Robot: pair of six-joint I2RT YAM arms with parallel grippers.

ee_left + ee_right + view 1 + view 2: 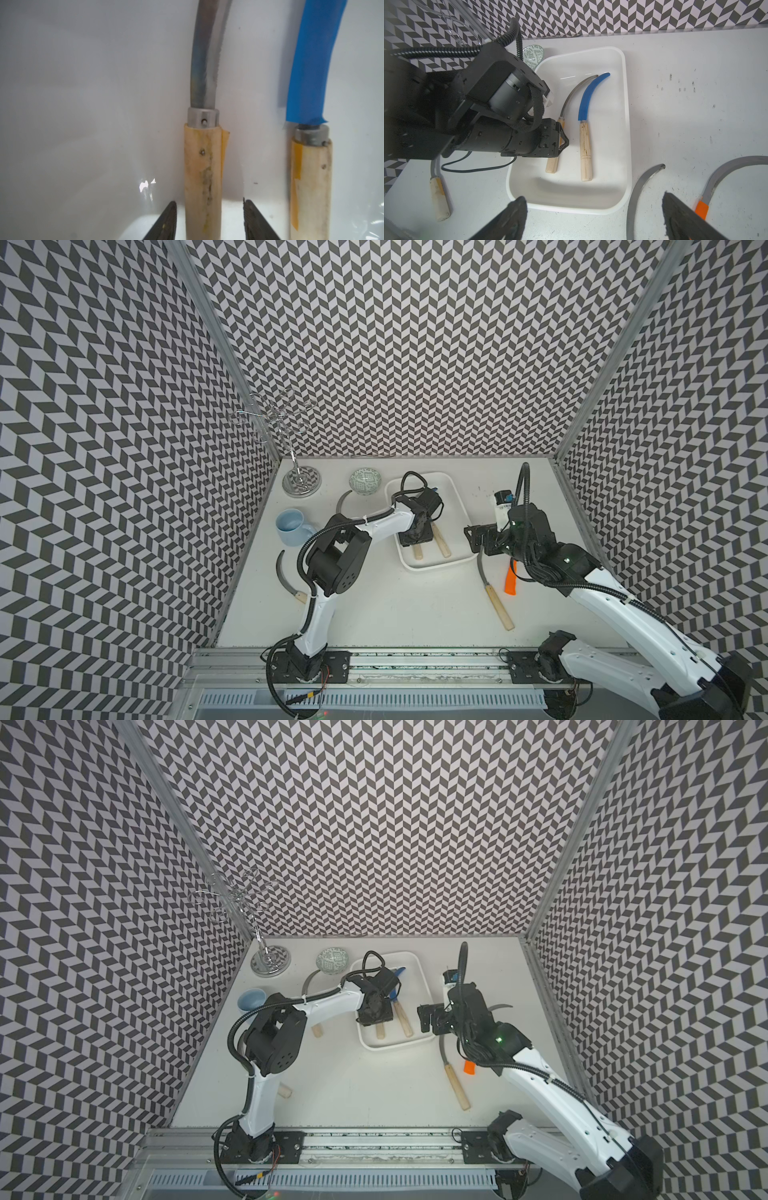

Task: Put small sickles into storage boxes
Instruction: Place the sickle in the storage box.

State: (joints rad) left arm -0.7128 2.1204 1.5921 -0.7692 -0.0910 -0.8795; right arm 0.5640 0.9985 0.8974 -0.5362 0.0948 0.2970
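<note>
Inside white tray: left claw parted astride handle of grey sickle, not touching | blue-bladed sickle beside | right claw wide open, empty

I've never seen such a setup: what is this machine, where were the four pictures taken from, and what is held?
Two robot arms with two-fingered grippers work at a white table. Two pictures look down from overhead; two come from wrist cameras. The left gripper is open astride a grey-bladed sickle lying in the tray beside a blue-bladed sickle. The right gripper hovers open and empty beside the tray. An orange-handled sickle, a mug and a bowl sit on the table.
</note>
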